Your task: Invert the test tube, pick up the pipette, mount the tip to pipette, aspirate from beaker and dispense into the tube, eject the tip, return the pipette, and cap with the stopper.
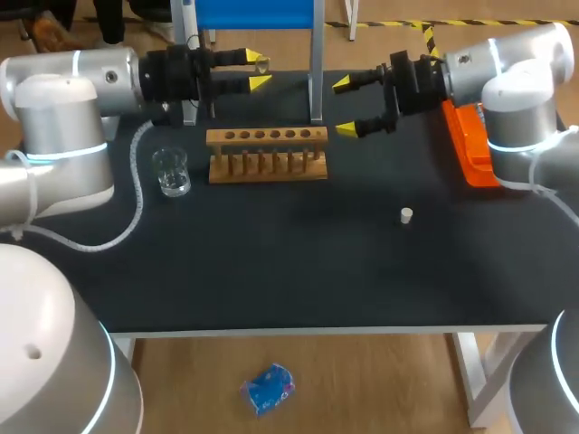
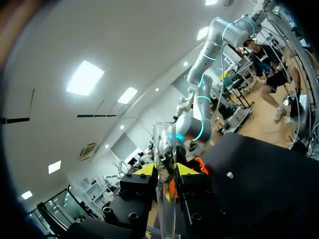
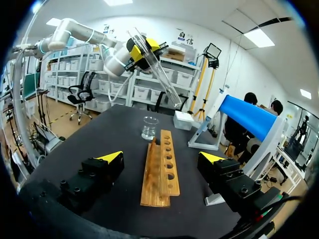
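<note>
My left gripper [image 1: 252, 70] is shut on a clear glass test tube [image 1: 262, 63], held above the table's back edge behind the wooden rack [image 1: 267, 154]. In the left wrist view the test tube [image 2: 164, 149] stands out past the yellow tips, its open mouth away from the gripper [image 2: 164, 170]. My right gripper [image 1: 345, 107] hangs open and empty above the rack's right end. From the right wrist the gripper [image 3: 161, 157] looks over the rack [image 3: 162, 172], the glass beaker [image 3: 149, 128] and the slanted tube [image 3: 155, 67]. The beaker [image 1: 171, 172] stands left of the rack. A white stopper [image 1: 407, 215] lies at mid-right.
An orange tray [image 1: 470, 149] sits at the table's right edge under my right arm. A blue-topped stand [image 1: 316, 63] rises at the back, behind the rack. A white cable [image 1: 136, 194] loops over the table's left side by the beaker.
</note>
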`<state>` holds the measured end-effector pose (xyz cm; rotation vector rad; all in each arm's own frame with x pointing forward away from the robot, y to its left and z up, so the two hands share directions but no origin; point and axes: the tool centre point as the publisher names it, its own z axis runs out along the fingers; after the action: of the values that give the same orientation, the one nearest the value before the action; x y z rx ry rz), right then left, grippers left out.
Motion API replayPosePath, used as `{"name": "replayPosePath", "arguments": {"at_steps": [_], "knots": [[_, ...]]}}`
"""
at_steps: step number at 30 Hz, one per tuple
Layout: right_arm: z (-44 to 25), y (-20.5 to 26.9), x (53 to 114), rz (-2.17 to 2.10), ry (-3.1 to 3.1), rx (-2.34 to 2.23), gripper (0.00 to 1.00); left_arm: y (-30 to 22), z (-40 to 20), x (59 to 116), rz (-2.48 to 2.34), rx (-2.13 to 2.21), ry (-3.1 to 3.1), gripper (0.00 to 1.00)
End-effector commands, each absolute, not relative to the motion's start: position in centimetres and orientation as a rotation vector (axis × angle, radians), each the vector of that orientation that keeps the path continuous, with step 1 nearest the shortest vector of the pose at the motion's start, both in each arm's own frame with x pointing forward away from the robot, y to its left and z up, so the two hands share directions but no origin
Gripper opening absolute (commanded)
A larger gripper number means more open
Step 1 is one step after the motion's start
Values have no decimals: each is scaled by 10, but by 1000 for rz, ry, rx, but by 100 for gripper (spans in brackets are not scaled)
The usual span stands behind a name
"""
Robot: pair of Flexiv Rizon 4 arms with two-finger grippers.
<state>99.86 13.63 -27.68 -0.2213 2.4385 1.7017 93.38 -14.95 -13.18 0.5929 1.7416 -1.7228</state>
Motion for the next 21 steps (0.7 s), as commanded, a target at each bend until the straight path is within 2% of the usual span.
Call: {"name": "replayPosePath", "arguments": {"at_steps": [1, 9, 21], "knots": [[-277, 136, 998, 1701, 2437, -221, 100, -151, -132, 933, -1718, 592, 1741, 0], [-277, 136, 998, 1701, 2437, -221, 100, -152, -129, 933, -1730, 586, 1767, 0], [-277, 136, 998, 1701, 2437, -221, 100, -162, -125, 939, -2059, 233, 1934, 0]]}}
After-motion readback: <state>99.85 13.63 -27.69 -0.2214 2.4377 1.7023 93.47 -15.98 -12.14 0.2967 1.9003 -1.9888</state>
